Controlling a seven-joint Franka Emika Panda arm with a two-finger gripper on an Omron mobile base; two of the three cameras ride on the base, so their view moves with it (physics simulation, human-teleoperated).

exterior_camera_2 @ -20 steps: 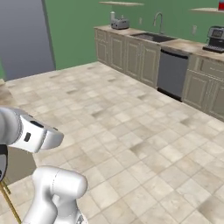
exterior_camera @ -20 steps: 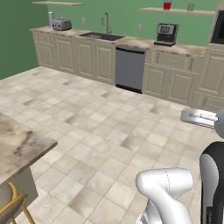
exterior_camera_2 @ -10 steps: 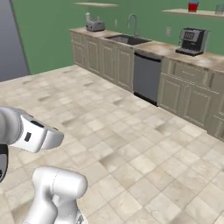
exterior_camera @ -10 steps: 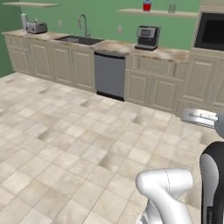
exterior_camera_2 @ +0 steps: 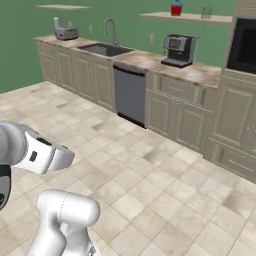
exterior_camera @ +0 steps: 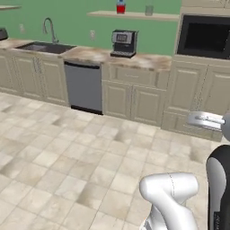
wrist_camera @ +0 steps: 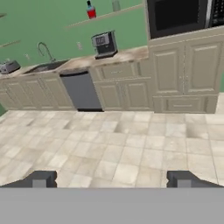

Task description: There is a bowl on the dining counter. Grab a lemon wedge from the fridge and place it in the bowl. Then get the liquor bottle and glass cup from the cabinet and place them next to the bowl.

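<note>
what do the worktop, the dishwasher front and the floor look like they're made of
Worktop: seemingly polished stone, going by its beige-brown marbled mottling. Dishwasher front: a flat grey panel with a faint sheen, probably brushed metal, though painted plastic can't be ruled out. Floor: square cream tiles with darker veining and visible grout lines, likely ceramic or stone with a matte finish.

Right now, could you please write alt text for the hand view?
The open pincer hangs empty over a tiled floor, facing cream cabinets with a dishwasher and a coffee machine. A liquor bottle and glass cup stand on a wall shelf above.
</note>
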